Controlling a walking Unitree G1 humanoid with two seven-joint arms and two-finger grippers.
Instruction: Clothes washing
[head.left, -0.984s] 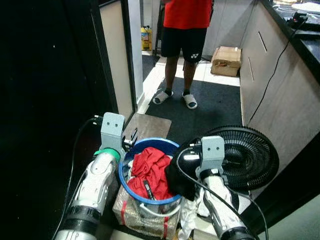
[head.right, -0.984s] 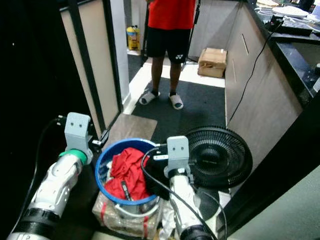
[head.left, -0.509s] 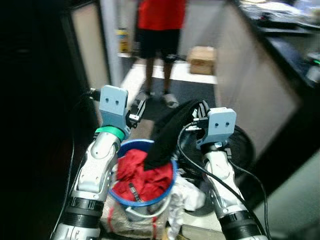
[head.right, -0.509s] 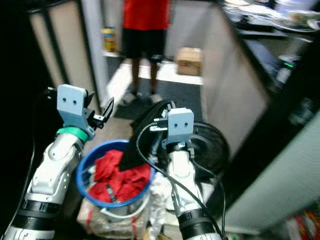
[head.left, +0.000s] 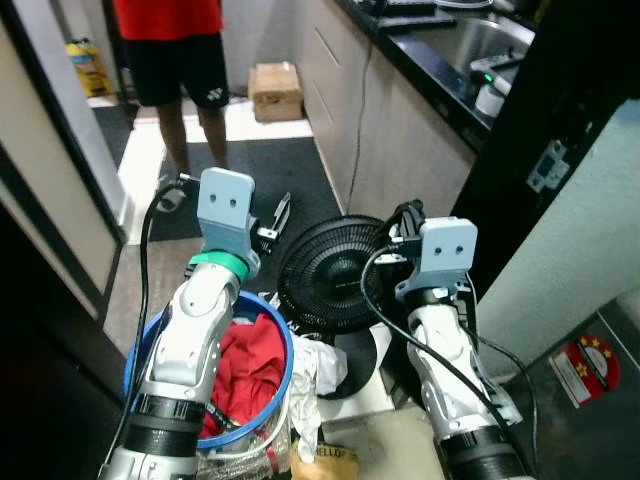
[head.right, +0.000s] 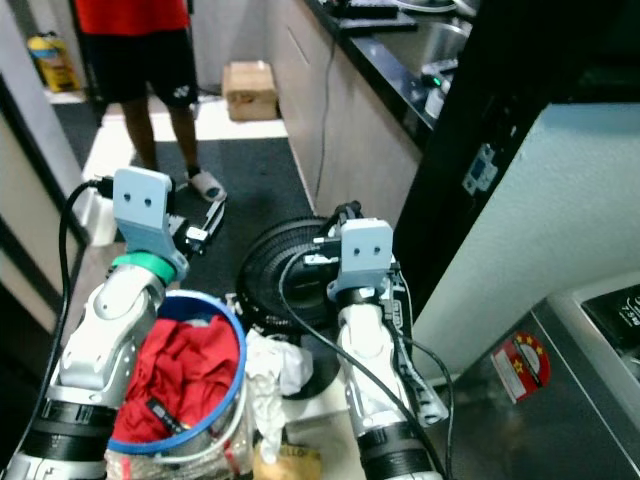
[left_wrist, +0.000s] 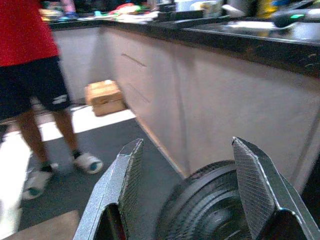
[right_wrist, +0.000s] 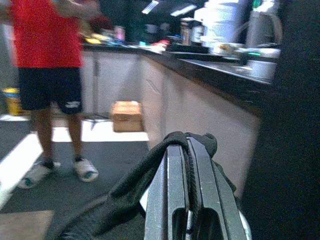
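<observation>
My right gripper (head.left: 405, 218) is raised at chest height, shut on a black garment (right_wrist: 131, 188) that drapes over its fingers (right_wrist: 176, 192). Level with it to the left, my left gripper (head.left: 276, 220) is open and holds nothing; its fingers (left_wrist: 125, 187) frame the floor fan. Below my left arm stands a blue basket (head.left: 287, 370) with red clothes (head.left: 245, 365) in it, on top of a wrapped bundle. A white cloth (head.left: 322, 368) lies beside the basket.
A black floor fan (head.left: 330, 275) lies on the floor straight ahead. A dark grey appliance (head.left: 570, 230) stands at the right, kitchen cabinets (head.left: 390, 110) run along the right wall. A person (head.left: 180, 50) in a red shirt stands ahead left near a cardboard box (head.left: 275, 90).
The view has swung to the right. My right gripper has lifted the black garment up out of the basket and carried it right. The left arm has risen too.
</observation>
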